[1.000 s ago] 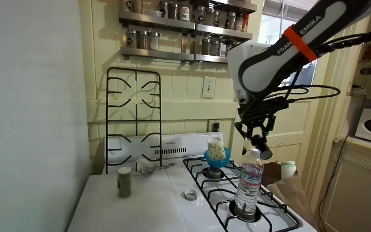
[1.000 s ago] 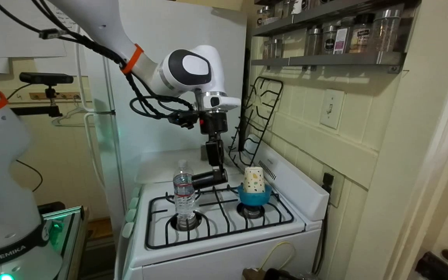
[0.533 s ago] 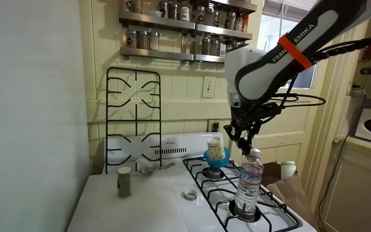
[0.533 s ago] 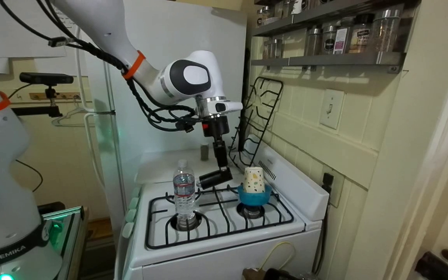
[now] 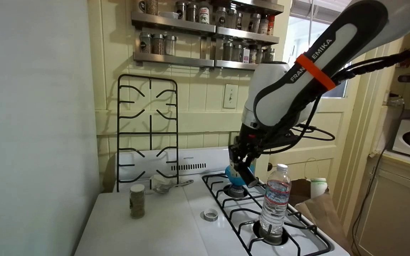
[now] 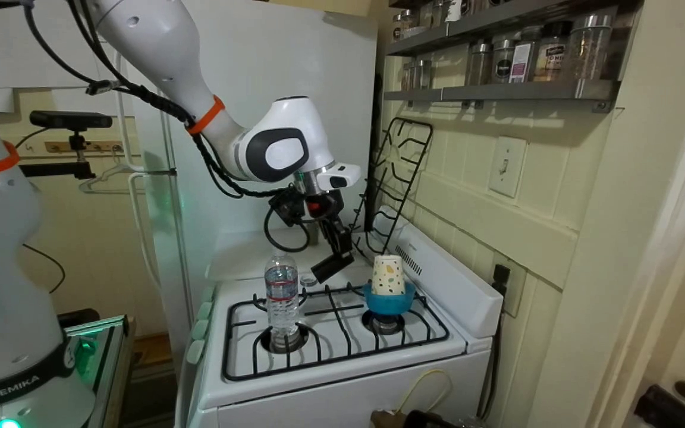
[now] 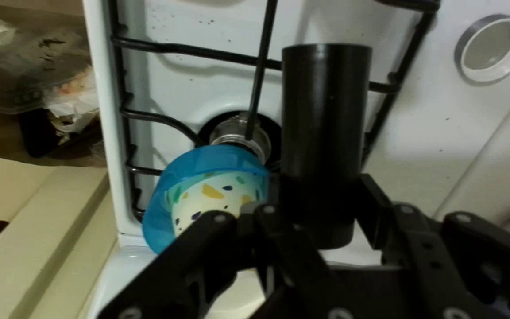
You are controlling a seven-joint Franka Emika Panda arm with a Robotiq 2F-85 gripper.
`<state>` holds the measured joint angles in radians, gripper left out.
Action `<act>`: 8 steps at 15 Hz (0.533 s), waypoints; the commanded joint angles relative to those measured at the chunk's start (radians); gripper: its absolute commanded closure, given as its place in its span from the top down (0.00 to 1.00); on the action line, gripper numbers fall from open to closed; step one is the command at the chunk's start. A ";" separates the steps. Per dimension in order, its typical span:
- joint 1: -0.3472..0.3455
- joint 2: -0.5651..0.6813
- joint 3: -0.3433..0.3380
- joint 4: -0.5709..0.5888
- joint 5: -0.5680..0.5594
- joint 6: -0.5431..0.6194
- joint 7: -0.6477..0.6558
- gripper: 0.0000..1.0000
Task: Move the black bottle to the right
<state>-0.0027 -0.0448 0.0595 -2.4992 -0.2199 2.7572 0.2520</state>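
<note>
The black bottle [image 5: 248,176] is held tilted in the air by my gripper [image 5: 241,165], above the stove. It also shows in an exterior view [image 6: 330,269], its free end pointing down and toward the clear water bottle. In the wrist view the bottle [image 7: 326,110] extends forward from between the fingers of the gripper [image 7: 319,190]. The fingers are shut around it near one end. It is apart from the stove grate [image 5: 231,213] beneath it.
A clear water bottle [image 5: 275,204] stands on the front burner. A blue bowl [image 6: 389,302] with an upturned speckled cup [image 6: 388,273] sits on the back burner, close to the gripper. A white ring [image 5: 210,214] and a spice jar [image 5: 137,201] stand on the stove top. A spare grate [image 5: 150,133] leans on the wall.
The arm has swung left and down in an exterior view, carrying the black bottle away from behind the water bottle to beside the blue bowl. The bottle now points more steeply down.
</note>
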 commanded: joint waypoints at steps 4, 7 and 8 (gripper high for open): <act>0.051 -0.072 -0.029 -0.051 0.331 -0.139 -0.435 0.19; 0.023 -0.074 -0.060 -0.001 0.278 -0.282 -0.419 0.19; 0.010 -0.065 -0.070 0.015 0.255 -0.316 -0.398 0.19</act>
<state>0.0349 -0.1004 0.0135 -2.5211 0.0754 2.5662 -0.1495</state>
